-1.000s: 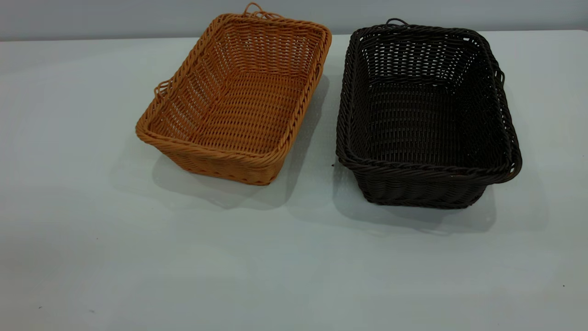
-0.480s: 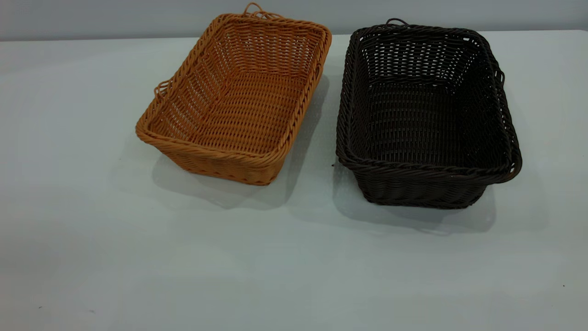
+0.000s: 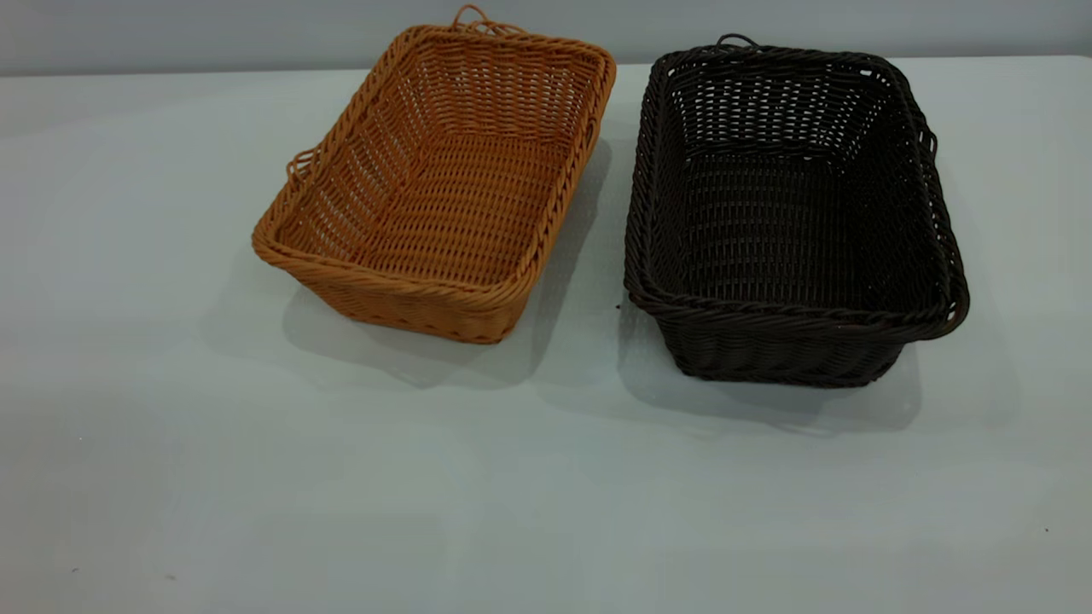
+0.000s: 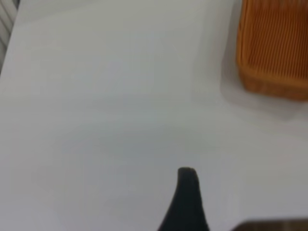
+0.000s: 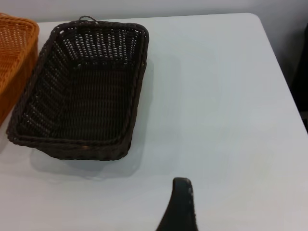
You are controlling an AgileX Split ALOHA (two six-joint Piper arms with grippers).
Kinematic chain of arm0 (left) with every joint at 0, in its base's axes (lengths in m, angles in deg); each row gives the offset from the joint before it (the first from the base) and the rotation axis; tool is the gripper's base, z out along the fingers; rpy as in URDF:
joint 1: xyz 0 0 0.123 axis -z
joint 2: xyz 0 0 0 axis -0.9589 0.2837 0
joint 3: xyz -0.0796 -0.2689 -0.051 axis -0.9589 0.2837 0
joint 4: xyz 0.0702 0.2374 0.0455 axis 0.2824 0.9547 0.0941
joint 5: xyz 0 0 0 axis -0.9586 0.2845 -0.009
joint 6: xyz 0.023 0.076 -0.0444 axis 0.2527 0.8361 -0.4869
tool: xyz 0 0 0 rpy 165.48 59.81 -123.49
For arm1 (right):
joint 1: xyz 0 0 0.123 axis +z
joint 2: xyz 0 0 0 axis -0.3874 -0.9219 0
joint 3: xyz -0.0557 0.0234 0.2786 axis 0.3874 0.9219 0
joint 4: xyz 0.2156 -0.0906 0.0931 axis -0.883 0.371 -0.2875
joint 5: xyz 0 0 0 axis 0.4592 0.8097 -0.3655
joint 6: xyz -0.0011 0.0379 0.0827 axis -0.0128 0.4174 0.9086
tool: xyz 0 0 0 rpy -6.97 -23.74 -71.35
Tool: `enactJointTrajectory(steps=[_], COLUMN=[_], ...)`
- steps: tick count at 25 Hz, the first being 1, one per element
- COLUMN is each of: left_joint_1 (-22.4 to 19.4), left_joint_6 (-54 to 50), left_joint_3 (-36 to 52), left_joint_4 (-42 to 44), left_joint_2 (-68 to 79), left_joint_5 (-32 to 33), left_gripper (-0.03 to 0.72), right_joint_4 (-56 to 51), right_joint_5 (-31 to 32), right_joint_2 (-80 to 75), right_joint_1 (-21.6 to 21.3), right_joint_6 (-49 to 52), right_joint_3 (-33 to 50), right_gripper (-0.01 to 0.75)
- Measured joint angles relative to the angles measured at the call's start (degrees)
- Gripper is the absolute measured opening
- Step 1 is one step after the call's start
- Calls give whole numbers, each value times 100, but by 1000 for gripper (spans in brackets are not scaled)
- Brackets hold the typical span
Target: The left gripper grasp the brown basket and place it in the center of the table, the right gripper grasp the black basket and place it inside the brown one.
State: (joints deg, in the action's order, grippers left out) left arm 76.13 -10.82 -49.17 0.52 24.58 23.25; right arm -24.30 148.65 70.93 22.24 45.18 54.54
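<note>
No legible text, label, brand, number or sign appears on the brown basket [image 3: 444,183], the black basket [image 3: 789,213] or the bench [image 3: 512,495].

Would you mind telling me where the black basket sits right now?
In the exterior view the black basket stands on the table at right of centre, beside the brown basket with a narrow gap between them.

Left wrist cam: one dark finger [image 4: 186,202] of the left gripper [image 4: 188,204] pokes in at the frame edge, hovering over bare pale desk [image 4: 106,106]. Corner of the brown basket [image 4: 274,48] sits at the far side, well apart from the finger, resting flat on the desk. Only one finger in frame.
</note>
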Motion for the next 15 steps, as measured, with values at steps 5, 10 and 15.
enactJointTrajectory(steps=[5,10,15], left_joint_1=[0,0,13], left_joint_6=[0,127,233], left_joint_3=[-432,-767,-1194], left_joint_4=[-94,-99,-94], left_joint_2=[1659,3397,5224], left_joint_5=[-1009,-2179,-3400], left_gripper=[564,564,564], right_joint_4=[-67,-95,-344], right_joint_5=[0,0,0], right_joint_2=[0,0,0], right_joint_1=[0,0,0], right_joint_6=[0,0,6], right_joint_3=[0,0,0], right_gripper=[574,574,574])
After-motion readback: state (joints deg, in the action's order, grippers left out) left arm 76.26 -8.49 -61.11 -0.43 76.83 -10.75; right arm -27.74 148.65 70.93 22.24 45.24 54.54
